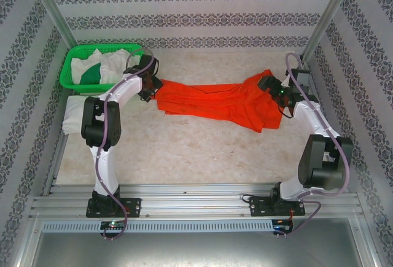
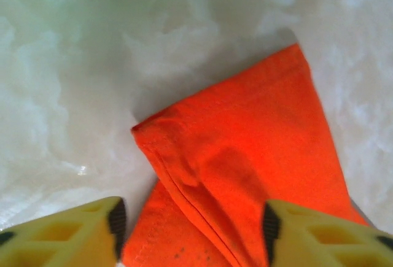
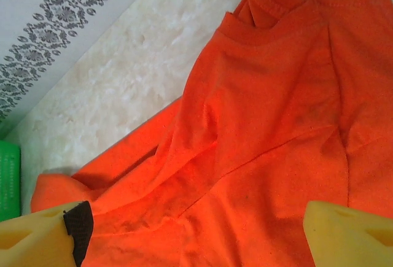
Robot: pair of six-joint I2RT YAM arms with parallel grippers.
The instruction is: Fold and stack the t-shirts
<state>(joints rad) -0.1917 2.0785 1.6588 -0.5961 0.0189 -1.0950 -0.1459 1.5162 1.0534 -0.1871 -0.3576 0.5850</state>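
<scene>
An orange-red t-shirt [image 1: 215, 101] lies bunched in a long band across the middle of the table. My left gripper [image 1: 149, 89] hovers over its left end. In the left wrist view its yellow fingers stand apart [image 2: 191, 221], with a hemmed corner of the shirt [image 2: 245, 156] lying on the table between them, not pinched. My right gripper [image 1: 273, 92] is over the wider right end. Its jaws [image 3: 196, 224] are spread wide above the wrinkled cloth [image 3: 264, 126], and the collar shows at the top. More t-shirts, white [image 1: 113, 64] and dark green [image 1: 91, 75], sit in the basket.
A green mesh basket [image 1: 70, 70] stands at the back left corner, and its edge shows in the right wrist view [image 3: 8, 175]. A white cloth [image 1: 73, 116] lies at the table's left edge beside the left arm. Patterned walls close in on three sides.
</scene>
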